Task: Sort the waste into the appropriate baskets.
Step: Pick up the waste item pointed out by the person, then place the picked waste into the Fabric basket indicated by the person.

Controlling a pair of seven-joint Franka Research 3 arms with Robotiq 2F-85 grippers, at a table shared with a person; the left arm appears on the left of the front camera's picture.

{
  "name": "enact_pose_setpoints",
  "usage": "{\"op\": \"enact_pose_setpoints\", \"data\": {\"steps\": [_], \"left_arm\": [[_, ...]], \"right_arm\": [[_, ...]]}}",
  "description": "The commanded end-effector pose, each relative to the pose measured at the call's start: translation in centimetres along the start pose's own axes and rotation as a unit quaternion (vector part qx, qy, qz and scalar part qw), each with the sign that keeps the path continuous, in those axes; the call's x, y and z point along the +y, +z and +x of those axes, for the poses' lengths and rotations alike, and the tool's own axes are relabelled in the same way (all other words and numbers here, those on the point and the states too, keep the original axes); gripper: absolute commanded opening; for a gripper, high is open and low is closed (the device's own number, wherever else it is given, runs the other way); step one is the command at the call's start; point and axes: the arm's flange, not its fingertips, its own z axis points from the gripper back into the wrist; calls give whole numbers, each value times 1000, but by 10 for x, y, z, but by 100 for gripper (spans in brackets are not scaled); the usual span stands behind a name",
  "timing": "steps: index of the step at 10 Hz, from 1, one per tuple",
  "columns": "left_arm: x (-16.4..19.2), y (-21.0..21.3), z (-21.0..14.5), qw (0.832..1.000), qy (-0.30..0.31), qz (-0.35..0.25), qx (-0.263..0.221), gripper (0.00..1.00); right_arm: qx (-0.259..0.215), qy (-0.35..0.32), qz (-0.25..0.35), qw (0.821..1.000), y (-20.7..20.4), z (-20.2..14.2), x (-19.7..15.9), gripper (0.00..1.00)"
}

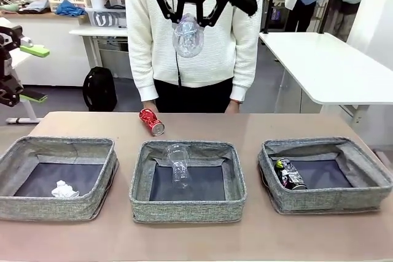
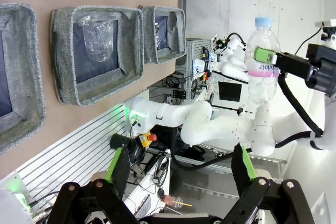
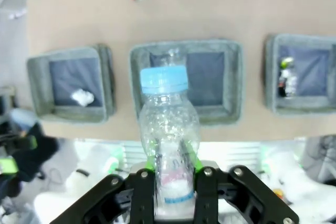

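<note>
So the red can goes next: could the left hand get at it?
Probably yes: the left hand is open and empty, and the red can lies uncovered on bare table beyond the baskets.

**Lighting and picture quality in the three views**

Front view: bright, even light from overhead. The counter [image 1: 196, 237] shows only faint, soft shadows under the baskets [image 1: 187, 208], and detail is crisp. Left wrist view: sharp, with the pale wall [image 2: 294, 3] washed almost white and a green indicator light [image 2: 126, 111] glowing. Right wrist view: hazy throughout. The bottle [image 3: 167, 124] close to the lens is soft, the lower band is overexposed, and the basket edges bow.
</note>
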Motion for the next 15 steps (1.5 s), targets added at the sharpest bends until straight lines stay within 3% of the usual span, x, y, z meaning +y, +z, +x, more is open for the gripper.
{"op": "enact_pose_setpoints", "data": {"steps": [1, 4, 6, 7, 15], "left_arm": [[1, 2, -2, 1000, -9, 3, 4, 100], [1, 2, -2, 1000, -9, 3, 4, 100], [1, 2, -2, 1000, -9, 3, 4, 100], [1, 2, -2, 1000, -9, 3, 4, 100], [1, 2, -2, 1000, -9, 3, 4, 100]], "right_arm": [[-4, -9, -9, 1000, 27, 6, 13, 22], [-8, -11, -11, 1000, 31, 11, 4, 22], [-36, 4, 4, 999, 39, 11, 0, 22], [-2, -6, -1, 1000, 27, 8, -3, 22], [-2, -6, -1, 1000, 27, 8, -3, 22]]}}
